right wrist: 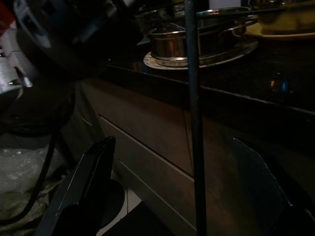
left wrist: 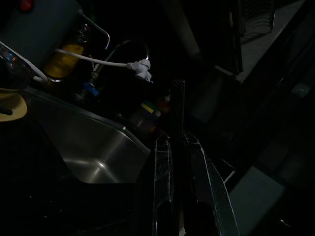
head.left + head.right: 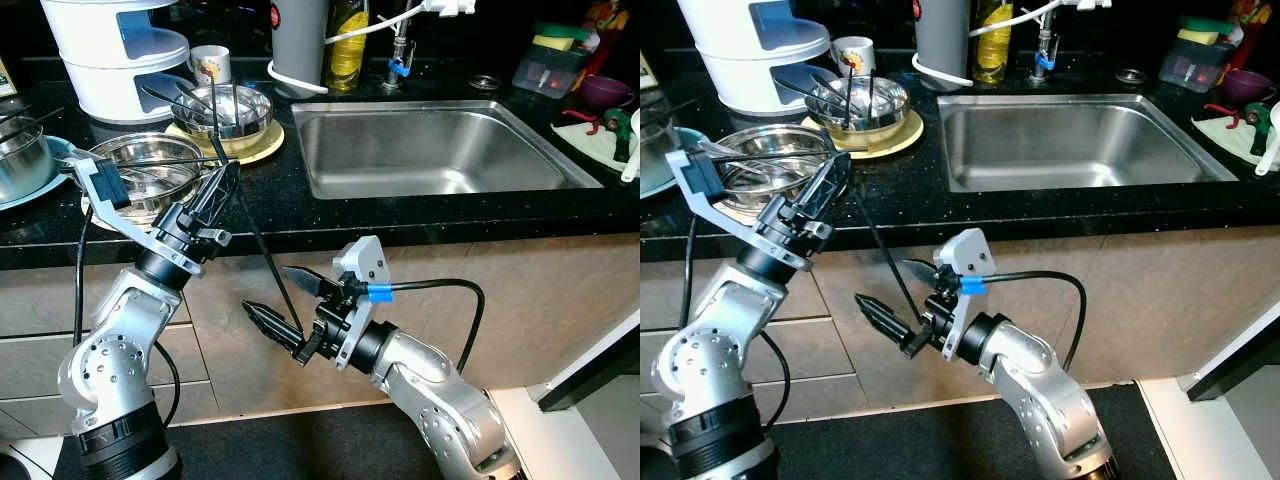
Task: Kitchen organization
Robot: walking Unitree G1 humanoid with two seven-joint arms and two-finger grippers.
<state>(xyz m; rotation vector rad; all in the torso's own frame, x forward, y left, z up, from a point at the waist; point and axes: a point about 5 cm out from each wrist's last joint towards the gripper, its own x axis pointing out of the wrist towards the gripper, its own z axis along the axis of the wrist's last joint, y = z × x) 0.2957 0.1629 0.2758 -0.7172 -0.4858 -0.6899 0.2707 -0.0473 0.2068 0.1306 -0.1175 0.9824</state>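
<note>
Black, thin chopstick point(image 3: 262, 245), pinched in the left tool point(image 3: 218, 192), seems light, stiff, slippery; right tool point(image 3: 280, 297), spread, should grip midway.

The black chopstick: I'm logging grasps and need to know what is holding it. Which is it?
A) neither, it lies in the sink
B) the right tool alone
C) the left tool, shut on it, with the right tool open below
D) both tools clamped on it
C: the left tool is shut on the black chopstick, whose lower end passes between the spread fingers of the open right tool without being gripped.
</note>
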